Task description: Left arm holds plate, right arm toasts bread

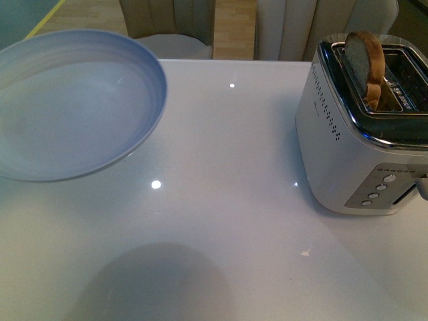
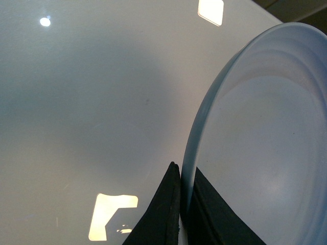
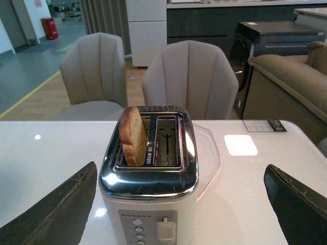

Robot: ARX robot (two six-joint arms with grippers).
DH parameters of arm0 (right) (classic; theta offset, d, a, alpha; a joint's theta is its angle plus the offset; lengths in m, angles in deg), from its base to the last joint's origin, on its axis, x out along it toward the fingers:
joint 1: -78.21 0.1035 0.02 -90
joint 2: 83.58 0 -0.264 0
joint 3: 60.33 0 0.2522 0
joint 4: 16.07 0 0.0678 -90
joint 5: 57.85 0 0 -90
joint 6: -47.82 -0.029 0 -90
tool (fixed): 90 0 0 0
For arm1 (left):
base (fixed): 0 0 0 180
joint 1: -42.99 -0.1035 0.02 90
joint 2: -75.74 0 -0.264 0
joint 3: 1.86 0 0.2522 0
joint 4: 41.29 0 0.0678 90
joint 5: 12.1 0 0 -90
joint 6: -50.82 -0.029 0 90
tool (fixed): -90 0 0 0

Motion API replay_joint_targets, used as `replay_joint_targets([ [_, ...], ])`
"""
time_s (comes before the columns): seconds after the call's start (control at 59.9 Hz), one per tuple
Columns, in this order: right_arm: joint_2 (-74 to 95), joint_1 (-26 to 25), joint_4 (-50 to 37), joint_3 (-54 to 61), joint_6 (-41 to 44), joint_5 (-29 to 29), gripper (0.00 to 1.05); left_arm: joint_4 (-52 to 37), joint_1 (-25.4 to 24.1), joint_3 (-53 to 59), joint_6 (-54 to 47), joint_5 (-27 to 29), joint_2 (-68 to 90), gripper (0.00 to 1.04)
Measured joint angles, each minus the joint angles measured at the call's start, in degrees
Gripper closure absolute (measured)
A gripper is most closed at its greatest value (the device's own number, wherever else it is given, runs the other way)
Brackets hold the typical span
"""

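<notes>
Right end effector gapes wide and empty, facing the white-and-chrome toaster on the right. The brown-crusted wholemeal bread slice stands in its left slot, dead ahead. I'd come straight down and pinch the flat faces. Left end effector is clamped on the pale blue round plate, held up at the left.

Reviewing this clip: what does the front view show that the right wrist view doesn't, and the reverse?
Only the front view shows the plate, empty, lifted off the table at the left, with a shadow on the tabletop below it. Only the right wrist view shows the right claw, its fingers spread wide and holding nothing, and a sofa in the room behind. Both show the white toaster on the table, the bread standing upright in one slot and sticking out above the top, and chairs beyond the table.
</notes>
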Motion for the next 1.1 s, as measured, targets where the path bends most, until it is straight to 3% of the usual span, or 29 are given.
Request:
replay_joint_targets([
  [0.15, -0.02, 0.00, 0.00, 0.00, 0.02, -0.02, 0.09, -3.58, -7.41, -0.17, -5.42, -3.13, 9.44, 1.02],
  [0.401, -0.02, 0.00, 0.00, 0.00, 0.02, -0.02, 0.09, -7.91, -13.22, -3.93, -10.73, -4.42, 23.87, 1.02],
  [1.102, -0.04, 0.00, 0.00, 0.00, 0.02, 0.00, 0.09, -13.79, -15.19, -18.29, -14.51, -4.70, 45.18, 1.02],
])
